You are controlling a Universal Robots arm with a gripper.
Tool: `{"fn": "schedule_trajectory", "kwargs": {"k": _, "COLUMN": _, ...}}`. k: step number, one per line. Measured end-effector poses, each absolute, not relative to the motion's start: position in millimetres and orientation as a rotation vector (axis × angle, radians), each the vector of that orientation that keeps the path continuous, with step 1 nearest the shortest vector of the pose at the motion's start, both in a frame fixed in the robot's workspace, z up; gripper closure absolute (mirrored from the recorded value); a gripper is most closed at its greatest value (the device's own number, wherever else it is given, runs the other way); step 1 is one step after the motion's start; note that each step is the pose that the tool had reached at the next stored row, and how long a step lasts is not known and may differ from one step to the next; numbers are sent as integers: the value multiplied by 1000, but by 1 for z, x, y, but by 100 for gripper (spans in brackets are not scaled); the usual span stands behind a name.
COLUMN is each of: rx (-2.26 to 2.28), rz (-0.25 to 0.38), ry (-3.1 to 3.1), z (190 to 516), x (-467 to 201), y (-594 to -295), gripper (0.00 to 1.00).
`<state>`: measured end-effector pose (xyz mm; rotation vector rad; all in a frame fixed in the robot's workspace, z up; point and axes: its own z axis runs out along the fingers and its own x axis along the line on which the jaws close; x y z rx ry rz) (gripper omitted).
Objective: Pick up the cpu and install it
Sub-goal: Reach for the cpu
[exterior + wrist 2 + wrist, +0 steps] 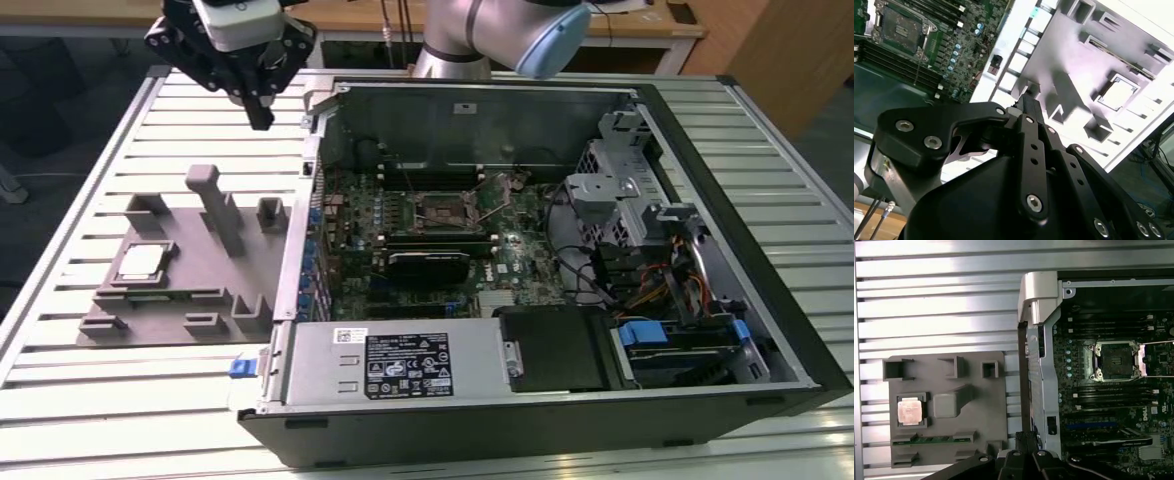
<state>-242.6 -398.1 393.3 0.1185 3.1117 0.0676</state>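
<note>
Tool, fingers pressed together and gripping nothing, is hovering above the desk beyond the grey tray. The cpu is lying flat in that tray, well apart, toward the exterior view's left.

nothing legible; the label on the power supply is too small to read.

Grey moulded plastic fixture tray lies on the slatted aluminium table, lower than the gripper and near it. Open black metal computer case, with a green motherboard inside, stands on the exterior view's right of the gripper.
</note>
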Motion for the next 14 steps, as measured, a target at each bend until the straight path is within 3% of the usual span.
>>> {"fn": "schedule_trajectory", "kwargs": {"k": 14, "rx": 119, "rz": 67, "ry": 3112, "z": 391, "x": -270, "y": -398, "gripper": 89}}
